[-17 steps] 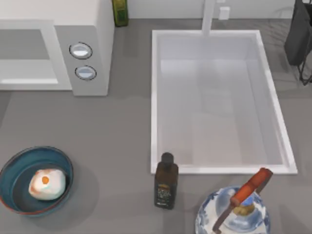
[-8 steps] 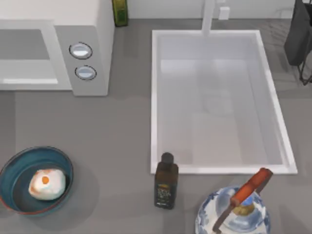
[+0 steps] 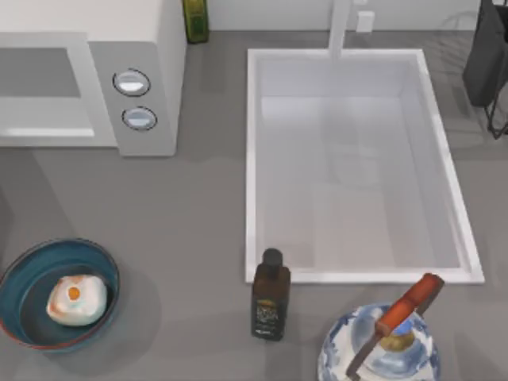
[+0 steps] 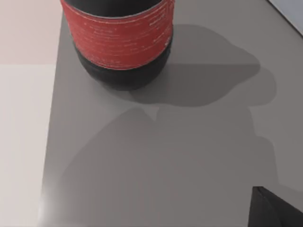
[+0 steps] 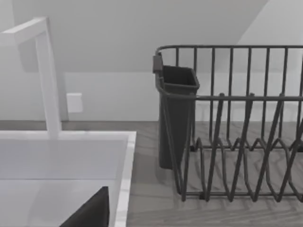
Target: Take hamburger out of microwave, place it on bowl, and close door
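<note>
The hamburger (image 3: 76,299), a pale lump with an orange spot, lies inside the blue bowl (image 3: 28,268) at the counter's front left. The white microwave (image 3: 147,55) stands at the back left, with two round knobs on its side panel. Its cavity (image 3: 40,75) faces the front and looks open. The door is out of view. A dark piece of my left gripper (image 4: 277,210) shows over grey counter near a black bottle with a red label (image 4: 118,42). A dark piece of my right gripper (image 5: 90,212) shows by the sink's edge.
A white sink (image 3: 251,159) with a faucet (image 3: 340,28) takes up the middle and right. A dark oil bottle (image 3: 271,298) and a blue-white kettle (image 3: 381,349) with a red handle stand at the front. There is a green bottle (image 3: 195,20) behind the microwave and a dark dish rack (image 5: 236,142) at the back right.
A shadow on the counter at the left edge, in front of the microwave, has spread to the right. The hamburger, bowl and other objects have not moved.
</note>
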Controlling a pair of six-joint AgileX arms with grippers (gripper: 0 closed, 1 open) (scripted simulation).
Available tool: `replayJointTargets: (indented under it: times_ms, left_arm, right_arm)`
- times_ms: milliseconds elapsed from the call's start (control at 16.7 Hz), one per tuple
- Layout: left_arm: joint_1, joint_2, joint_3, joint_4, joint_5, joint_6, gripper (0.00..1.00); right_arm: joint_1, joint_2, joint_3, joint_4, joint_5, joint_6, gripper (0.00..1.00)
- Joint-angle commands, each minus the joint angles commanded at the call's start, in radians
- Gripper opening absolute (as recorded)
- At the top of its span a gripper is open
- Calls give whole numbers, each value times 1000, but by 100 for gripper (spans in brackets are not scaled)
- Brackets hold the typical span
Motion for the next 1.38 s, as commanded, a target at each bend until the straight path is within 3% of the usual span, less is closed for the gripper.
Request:
replayJointTargets:
  times_ms: [240, 660, 960, 1080, 1380]
  left_arm:
    - [-34, -37, -40, 13, -23, -39, 0]
    - [-291, -302, -272, 101, -169, -279, 0]
    - [-298, -307, -279, 102, -173, -289, 0]
    - [-332, -326, -293, 104, -209, -326, 0]
    - [-577, -408, -344, 113, -351, -495, 0]
  right_arm:
    - [0, 0, 0, 0, 0, 0, 100]
    - [0, 0, 0, 0, 0, 0, 100]
    - [0, 0, 0, 0, 0, 0, 100]
    - [0, 0, 0, 0, 0, 0, 100]
    - [0, 0, 0, 0, 0, 0, 100]
